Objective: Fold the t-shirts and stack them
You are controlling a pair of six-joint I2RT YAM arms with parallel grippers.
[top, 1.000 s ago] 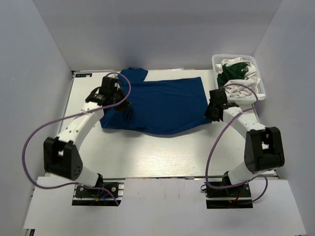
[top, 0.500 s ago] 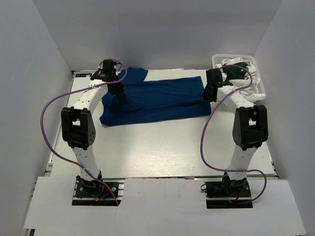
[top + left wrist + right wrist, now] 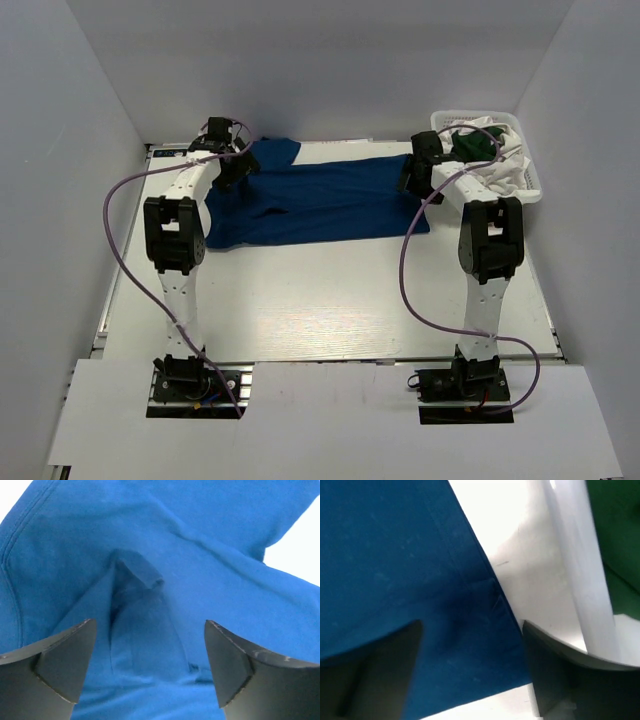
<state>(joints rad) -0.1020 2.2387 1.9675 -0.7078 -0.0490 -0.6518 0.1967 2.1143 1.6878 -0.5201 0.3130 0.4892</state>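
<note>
A royal blue t-shirt [image 3: 320,200] lies folded lengthwise across the far half of the table. My left gripper [image 3: 240,175] hovers open over its left end near the sleeve; the left wrist view shows rumpled blue cloth [image 3: 150,605] between the spread fingers [image 3: 65,655], with nothing held. My right gripper [image 3: 418,185] is open above the shirt's right edge; the blue hem [image 3: 420,605] runs between its dark fingers [image 3: 560,670]. A dark green t-shirt [image 3: 478,145] and white t-shirts [image 3: 512,170] sit in the basket.
The white mesh basket [image 3: 530,190] stands at the far right corner, close beside my right gripper; its wall [image 3: 580,570] shows in the right wrist view. White enclosure walls ring the table [image 3: 330,300]. Purple cables loop beside both arms.
Both grippers carried the near edge of the blue shirt away from me over its far half, then opened and let go. The arms are now stretched out far.
</note>
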